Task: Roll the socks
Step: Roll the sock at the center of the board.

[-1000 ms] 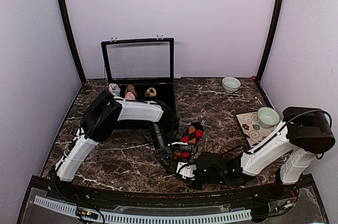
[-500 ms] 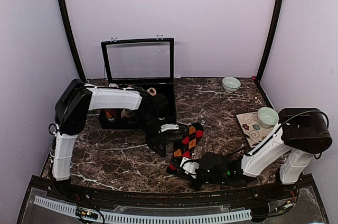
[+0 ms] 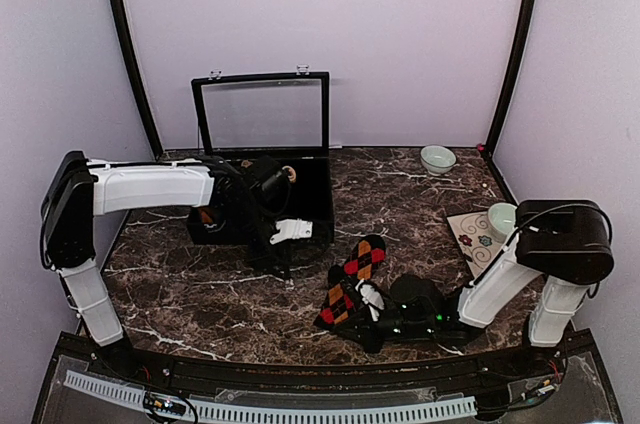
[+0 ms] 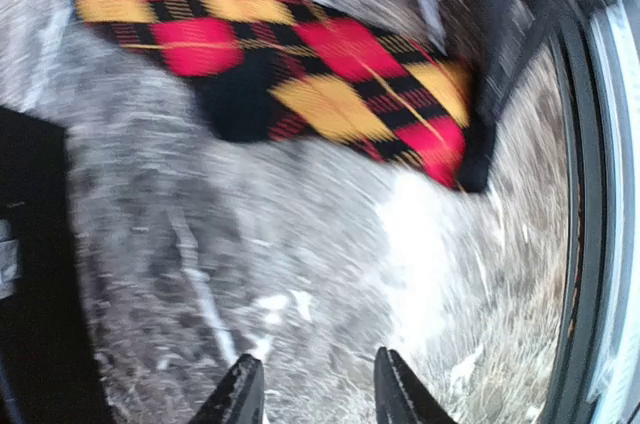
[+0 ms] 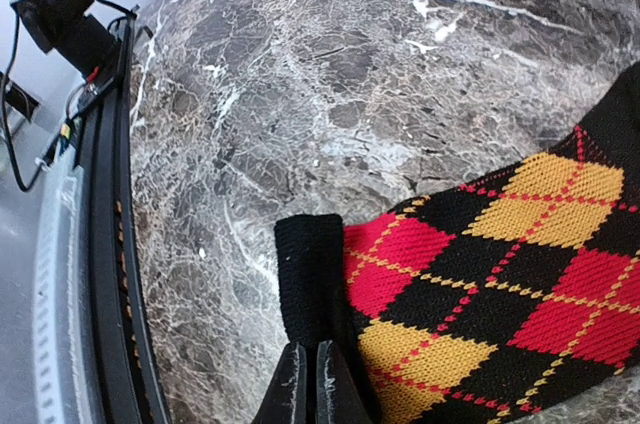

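Argyle sock flat on surface, no roll started. My right pincer pinched shut on its black cuff; left pincer part-open, empty. Rolling all left.

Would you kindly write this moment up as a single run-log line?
left end effector: open, empty, above table | right end effector: shut on argyle sock cuff | roll: not started

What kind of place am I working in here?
Probably a staged test booth: plain lilac walls close around a marble-look table, with an open black case and an argyle sock.
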Robot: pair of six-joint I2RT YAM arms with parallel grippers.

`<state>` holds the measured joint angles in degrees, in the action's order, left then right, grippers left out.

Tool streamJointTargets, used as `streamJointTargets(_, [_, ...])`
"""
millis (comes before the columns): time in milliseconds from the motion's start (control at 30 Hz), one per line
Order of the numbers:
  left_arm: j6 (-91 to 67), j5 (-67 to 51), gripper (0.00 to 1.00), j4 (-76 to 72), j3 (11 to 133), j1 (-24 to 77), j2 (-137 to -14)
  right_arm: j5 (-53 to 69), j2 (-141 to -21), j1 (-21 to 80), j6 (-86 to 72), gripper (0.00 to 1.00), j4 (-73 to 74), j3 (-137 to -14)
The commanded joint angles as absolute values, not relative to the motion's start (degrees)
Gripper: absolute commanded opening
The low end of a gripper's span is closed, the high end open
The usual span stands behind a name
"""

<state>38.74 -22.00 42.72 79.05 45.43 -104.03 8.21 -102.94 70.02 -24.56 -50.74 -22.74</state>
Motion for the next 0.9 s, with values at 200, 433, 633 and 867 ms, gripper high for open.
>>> streamJointTargets(200, [57.89,-16.57,0.37,39.62,70.14,58.27,-99.63,16.71,-111.65,67.37,-42.72,0.0,-40.44,-19.53])
streamJointTargets(433, [56.7,-16.39,0.34,37.78,74.25,61.35,-105.51,18.82,-112.51,65.55,-49.21,0.0,-43.2,-17.59])
streamJointTargets(633, [56.52,-15.49,0.33,34.6,73.35,62.08,-107.41,19.65,-112.44,64.3,-51.1,0.0,-40.94,-18.29])
streamJointTargets(867, [56.45,-14.41,0.27,33.0,74.05,63.11,-109.69,19.36,-113.8,64.28,-50.26,0.0,-36.47,-19.15])
